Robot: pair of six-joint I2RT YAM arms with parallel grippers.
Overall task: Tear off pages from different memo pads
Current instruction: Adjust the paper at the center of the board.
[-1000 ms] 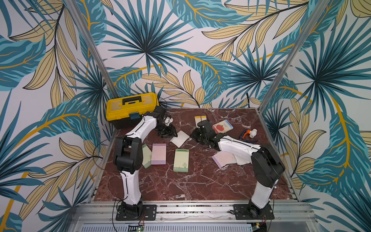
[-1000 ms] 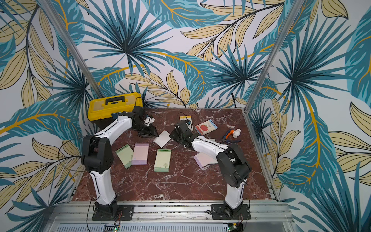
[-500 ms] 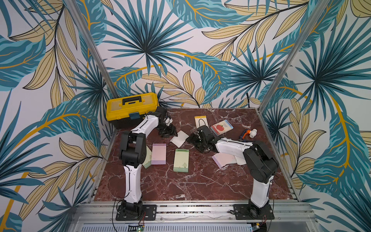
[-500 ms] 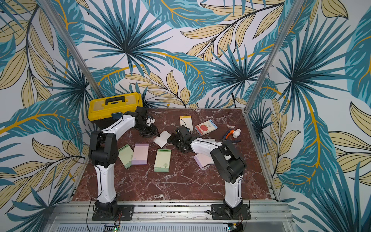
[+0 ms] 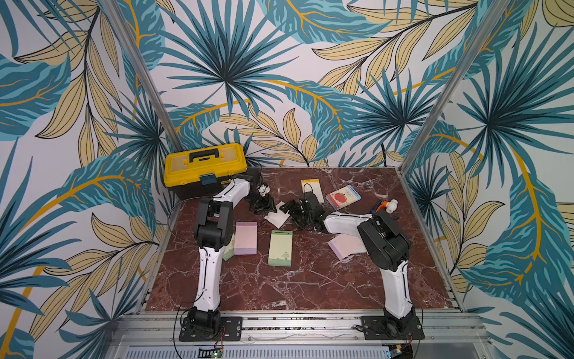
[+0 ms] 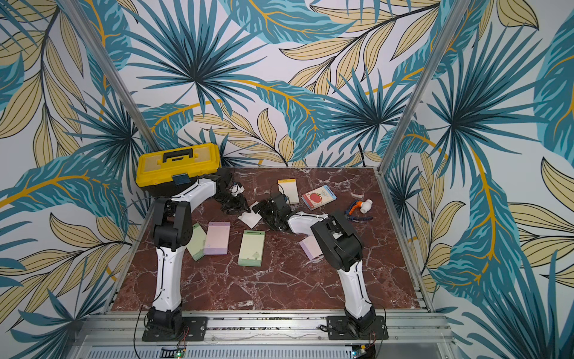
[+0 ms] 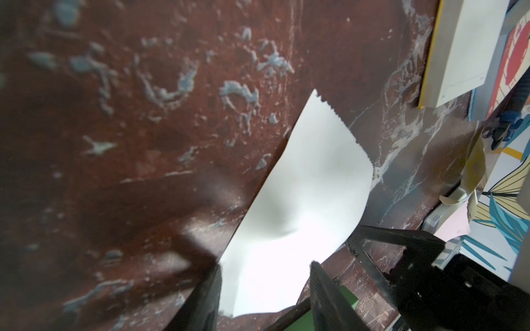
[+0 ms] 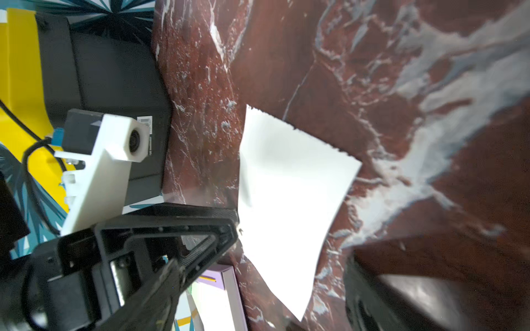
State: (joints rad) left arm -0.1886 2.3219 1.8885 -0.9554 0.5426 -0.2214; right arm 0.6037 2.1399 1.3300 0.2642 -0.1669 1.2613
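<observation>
A loose white page (image 5: 277, 215) (image 6: 250, 218) with one torn, jagged edge lies on the marble between my two grippers. My left gripper (image 5: 263, 206) (image 7: 265, 286) is open, its fingers (image 7: 209, 298) astride one end of the page (image 7: 309, 183). My right gripper (image 5: 294, 212) (image 8: 263, 301) is open too, wide, with a corner of the page (image 8: 286, 195) between its jaws. Memo pads lie around: lilac (image 5: 246, 237), green (image 5: 280, 248), another green (image 5: 229, 250) partly under the left arm, cream (image 5: 311, 189), apple cover (image 5: 343, 196), pink-lilac (image 5: 346, 245) partly under the right arm.
A yellow toolbox (image 5: 205, 169) stands at the back left corner, close behind the left arm. A small white and orange tool (image 5: 386, 205) lies near the right edge. Metal frame posts and patterned walls close in three sides of the table.
My right gripper has slid left to the white page. The left arm's elbow has shifted slightly back and inward over the table. The page has stayed where it was.
</observation>
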